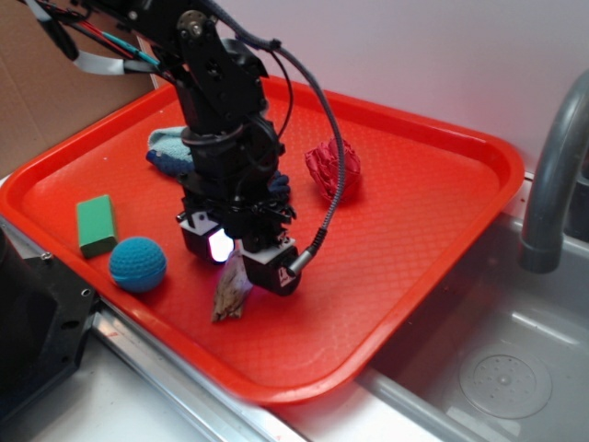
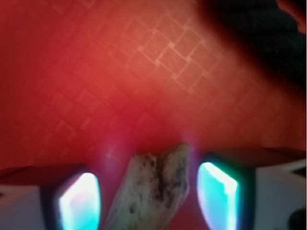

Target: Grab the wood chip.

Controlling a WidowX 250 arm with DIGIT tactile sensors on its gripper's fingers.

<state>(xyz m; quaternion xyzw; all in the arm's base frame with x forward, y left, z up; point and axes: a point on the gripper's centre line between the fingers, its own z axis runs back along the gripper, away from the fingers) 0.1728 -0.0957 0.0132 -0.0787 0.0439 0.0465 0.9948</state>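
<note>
- Gripper: jaws part open, set either side of the wood chip, with gaps showing in the wrist view.
- Chip lies near the tray's front edge.

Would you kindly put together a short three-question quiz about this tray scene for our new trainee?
1. True or false: the wood chip lies between the gripper fingers.
2. Which object sits nearest the blue ball? A) red mesh piece B) green block C) faucet
3. Fill in: everything rests on a red ____.

Key: 1 true; 2 B; 3 tray. In the wrist view the pads flank the chip with a gap either side, so the jaws are open.
</note>
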